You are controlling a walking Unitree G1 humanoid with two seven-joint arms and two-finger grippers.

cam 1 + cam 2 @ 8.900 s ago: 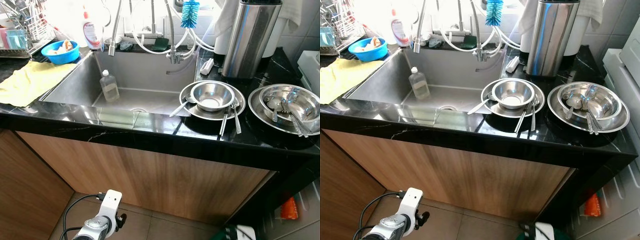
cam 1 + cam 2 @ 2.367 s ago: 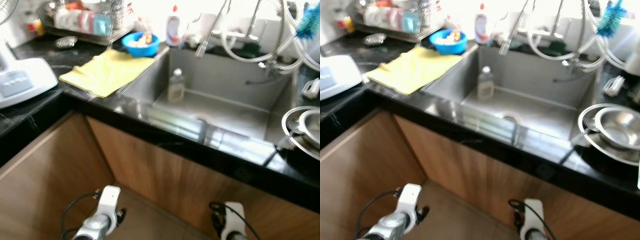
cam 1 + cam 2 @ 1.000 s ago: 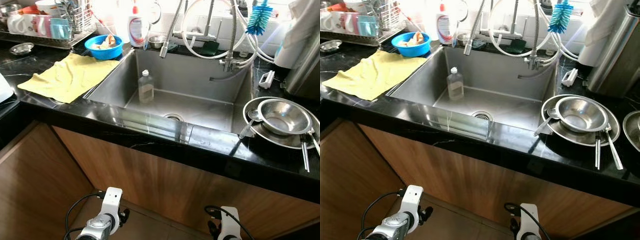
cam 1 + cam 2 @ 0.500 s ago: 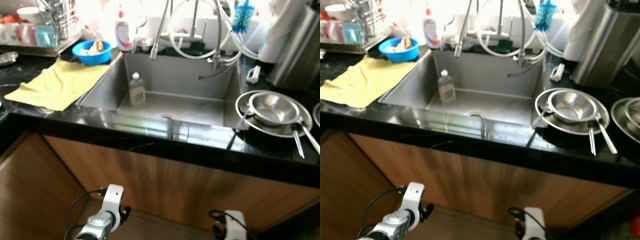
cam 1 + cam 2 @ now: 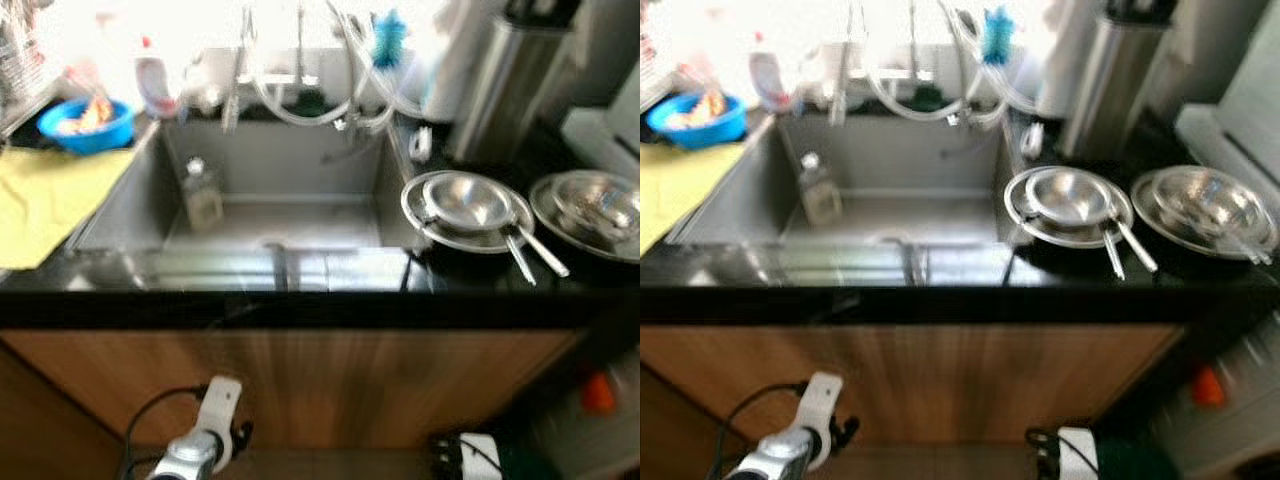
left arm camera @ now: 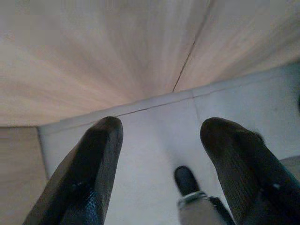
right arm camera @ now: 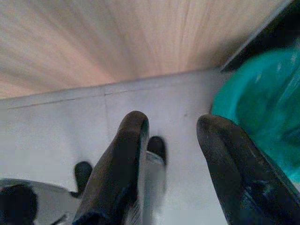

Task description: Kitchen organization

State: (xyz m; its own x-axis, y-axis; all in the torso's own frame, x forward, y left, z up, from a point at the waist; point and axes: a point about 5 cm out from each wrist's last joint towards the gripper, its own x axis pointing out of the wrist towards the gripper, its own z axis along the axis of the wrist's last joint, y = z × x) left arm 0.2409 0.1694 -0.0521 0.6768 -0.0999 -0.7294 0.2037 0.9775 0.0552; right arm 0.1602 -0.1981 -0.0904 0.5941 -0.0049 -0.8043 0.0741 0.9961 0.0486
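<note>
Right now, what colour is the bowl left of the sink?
Blue; the bowl shows best in the left eye view.

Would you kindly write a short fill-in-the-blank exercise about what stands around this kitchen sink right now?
1. The clear plastic bottle stands inside the steel ____.
2. The round blue plastic bowl sits on the sink's ____ side.
3. The yellow cloth lies on the black ____.
4. Both hands, left hand and right hand, hang low with fingers ____.

Missing words: sink; left; counter; open

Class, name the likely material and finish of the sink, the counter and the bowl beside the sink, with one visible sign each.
Sink: brushed stainless steel, by its dull grey sheen.
Counter: glossy black stone, probably, since it mirrors light.
Bowl: polished steel, judging by bright reflections.
</note>
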